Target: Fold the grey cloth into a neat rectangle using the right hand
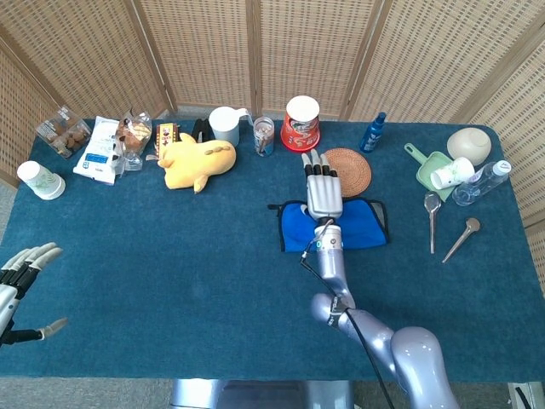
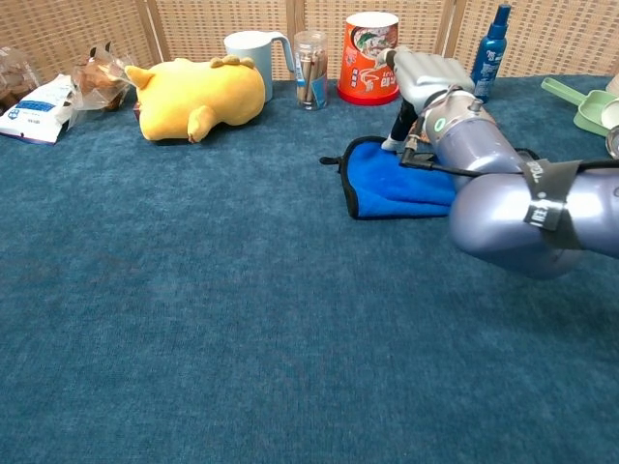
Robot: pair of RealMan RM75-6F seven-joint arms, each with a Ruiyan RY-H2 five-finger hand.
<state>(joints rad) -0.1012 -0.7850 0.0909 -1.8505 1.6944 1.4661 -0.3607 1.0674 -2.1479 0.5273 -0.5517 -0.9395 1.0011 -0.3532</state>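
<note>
blue surface (image 1: 170, 256) carries the folded cloth (image 1: 298, 232) mid-table under the flat, open-fingered right hand (image 1: 324, 194), hovering above the cloth; next, lifting clear without dragging it.

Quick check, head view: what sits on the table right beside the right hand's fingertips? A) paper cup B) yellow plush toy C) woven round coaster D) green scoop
C: the right hand hovers flat over the blue cloth, fingers right beside the woven round coaster; the plush, scoop and cups sit well off to the sides.
</note>
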